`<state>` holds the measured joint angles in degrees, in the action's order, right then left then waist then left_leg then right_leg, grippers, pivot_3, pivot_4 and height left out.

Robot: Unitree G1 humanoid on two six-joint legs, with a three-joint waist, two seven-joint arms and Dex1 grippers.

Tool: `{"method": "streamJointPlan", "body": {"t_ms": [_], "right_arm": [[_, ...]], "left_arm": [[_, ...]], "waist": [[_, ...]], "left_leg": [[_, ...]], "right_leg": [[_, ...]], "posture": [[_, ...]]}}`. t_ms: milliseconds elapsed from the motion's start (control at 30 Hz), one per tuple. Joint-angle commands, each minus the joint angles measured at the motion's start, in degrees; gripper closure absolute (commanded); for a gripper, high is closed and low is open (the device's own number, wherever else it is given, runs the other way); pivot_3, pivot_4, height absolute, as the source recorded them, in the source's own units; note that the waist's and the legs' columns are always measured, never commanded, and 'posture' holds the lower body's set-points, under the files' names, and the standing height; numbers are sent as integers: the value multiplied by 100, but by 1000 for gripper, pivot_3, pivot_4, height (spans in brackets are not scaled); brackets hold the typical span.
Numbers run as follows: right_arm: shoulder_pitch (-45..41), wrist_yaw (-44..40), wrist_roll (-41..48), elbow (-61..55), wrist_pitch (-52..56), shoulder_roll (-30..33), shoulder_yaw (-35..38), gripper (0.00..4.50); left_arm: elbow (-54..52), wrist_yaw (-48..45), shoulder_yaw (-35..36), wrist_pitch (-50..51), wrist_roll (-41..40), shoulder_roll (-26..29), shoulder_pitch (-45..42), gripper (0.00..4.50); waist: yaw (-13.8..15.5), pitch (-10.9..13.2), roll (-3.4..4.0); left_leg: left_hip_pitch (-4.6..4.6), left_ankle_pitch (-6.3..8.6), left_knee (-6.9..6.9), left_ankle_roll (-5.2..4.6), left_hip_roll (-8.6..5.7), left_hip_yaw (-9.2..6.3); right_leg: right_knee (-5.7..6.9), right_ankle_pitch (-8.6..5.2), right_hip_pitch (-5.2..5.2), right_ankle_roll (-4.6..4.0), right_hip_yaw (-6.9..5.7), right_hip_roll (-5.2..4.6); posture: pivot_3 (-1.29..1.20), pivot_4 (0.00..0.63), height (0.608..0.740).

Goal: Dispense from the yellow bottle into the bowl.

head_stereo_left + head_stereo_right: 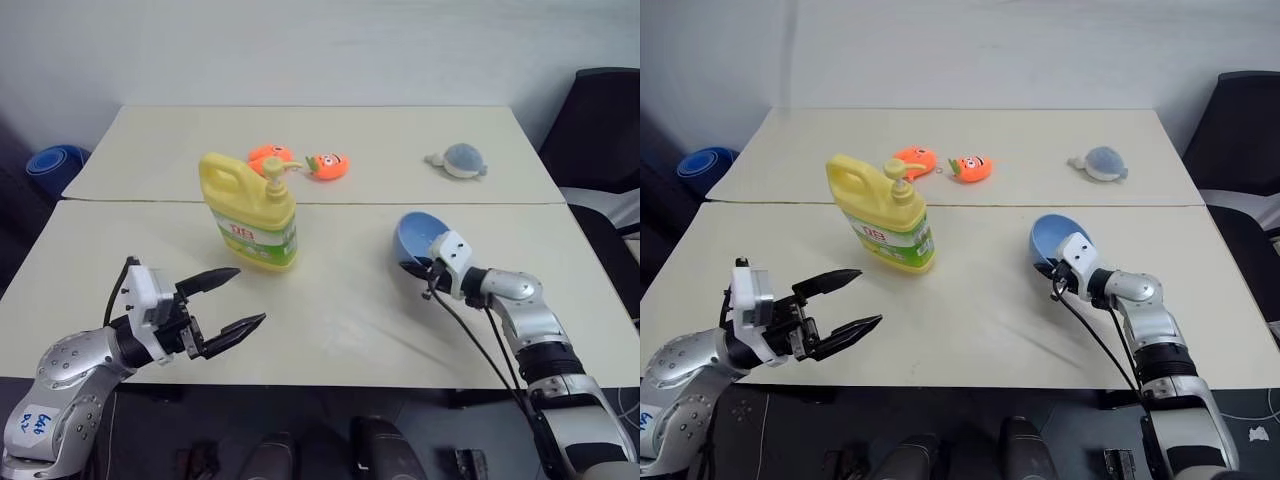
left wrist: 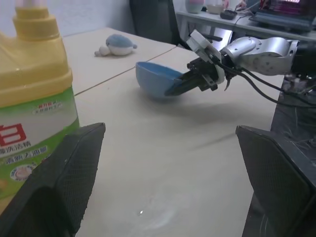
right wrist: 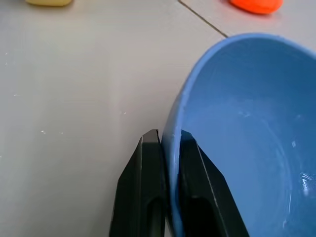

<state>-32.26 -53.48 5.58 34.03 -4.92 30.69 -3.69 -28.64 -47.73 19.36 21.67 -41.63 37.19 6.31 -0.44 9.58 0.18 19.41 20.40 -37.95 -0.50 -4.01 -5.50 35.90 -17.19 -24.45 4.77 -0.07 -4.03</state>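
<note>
Right wrist view shows the right gripper (image 3: 165,143) pinching the rim of the bowl (image 3: 247,128), one finger inside, one outside; the bowl sits tilted, well to the right of the yellow bottle (image 1: 250,212). Securing the bowl seems the step in hand; next it likely needs carrying beside the bottle. The left gripper (image 1: 232,298) hangs wide open, just before the bottle. The bowl's underside is hidden.

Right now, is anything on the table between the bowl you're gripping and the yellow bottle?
Nothing visible: bare table lies between the bowl, pinched at its rim by the right gripper, and the yellow bottle.
</note>
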Motion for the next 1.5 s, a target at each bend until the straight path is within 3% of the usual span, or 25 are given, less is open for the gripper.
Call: {"method": "streamJointPlan", "body": {"t_ms": [33,233,467,533,867,1500], "right_arm": [[-163,-597,58,-460,177,119,-198,4500],[-882,-1411,110,-1991,1098,387,-606,4500],[-2078,-2015,-120,-2624,1857,525,-1093,4500],[-2366,-2136,-174,-2641,1949,526,-1223,4500],[-3692,-2119,-370,-2278,2548,-86,-1576,4500],[-4011,-2359,-344,-1890,2793,-376,-1606,4500]], "left_arm": [[-250,249,571,214,-784,119,-360,389],[171,1115,797,502,-1134,412,-2093,2049],[1164,1225,-206,446,-208,461,-3829,4139],[1348,1115,-445,417,-85,357,-4109,4480],[2143,1406,-1240,373,850,-373,-4922,4480],[2164,1775,-1422,1472,1186,-602,-4947,4480]], "waist": [[7,0,0],[31,11,6],[30,12,2],[27,12,2],[-33,15,-3],[-116,17,-6]], "left_leg": [[0,0,0,0,0,0],[30,0,-20,1,-2,-3],[74,2,-31,5,-6,-24],[113,1,-59,5,-16,-23],[116,0,-77,7,-15,-24],[127,0,-101,7,-19,-28]], "right_leg": [[0,0,0,0,0,0],[9,1,-23,1,-5,0],[1,2,-54,3,-29,-2],[19,4,-100,6,-26,-8],[59,4,-110,6,-28,-8],[76,4,-118,6,-29,-11]], "posture": [[0,150,740],[0,150,740],[0,150,740],[0,150,740],[0,150,740],[0,150,740]]}}
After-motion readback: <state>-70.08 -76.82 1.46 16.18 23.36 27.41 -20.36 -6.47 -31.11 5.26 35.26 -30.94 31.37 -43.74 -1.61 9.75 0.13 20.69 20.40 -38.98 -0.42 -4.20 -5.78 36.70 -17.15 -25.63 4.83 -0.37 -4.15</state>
